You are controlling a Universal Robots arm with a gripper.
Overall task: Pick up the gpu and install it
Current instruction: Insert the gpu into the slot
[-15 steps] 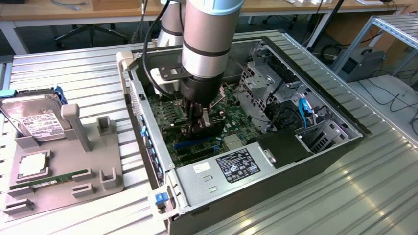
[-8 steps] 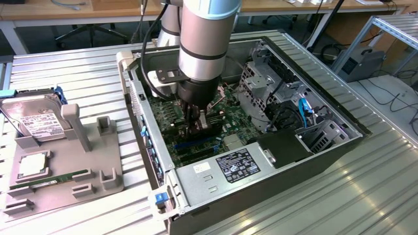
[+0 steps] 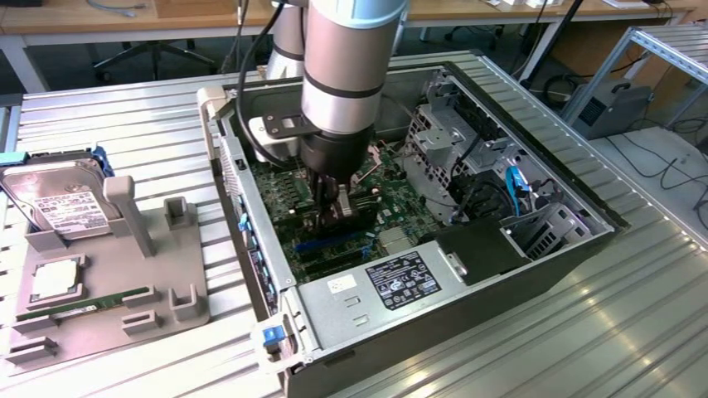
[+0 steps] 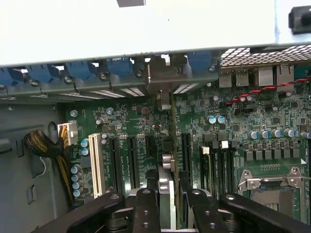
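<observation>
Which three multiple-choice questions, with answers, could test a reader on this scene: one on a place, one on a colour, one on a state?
1. Where is the gripper?
A) inside the open computer case, over the green board
B) outside the case
C) under the case

2. What colour is the memory stick on the grey tray?
A) red
B) green
C) white

3. What state is the gripper in?
A) open, empty
B) shut on a cable
C) shut on the card

Answers: 1A, it hangs over the board; 2B, it is plainly green; 3C, the card stands edge-on between the fingers.

The gpu (image 4: 171, 145) stands edge-on, upright over the motherboard's slots; its bracket meets the case's rear wall.
</observation>
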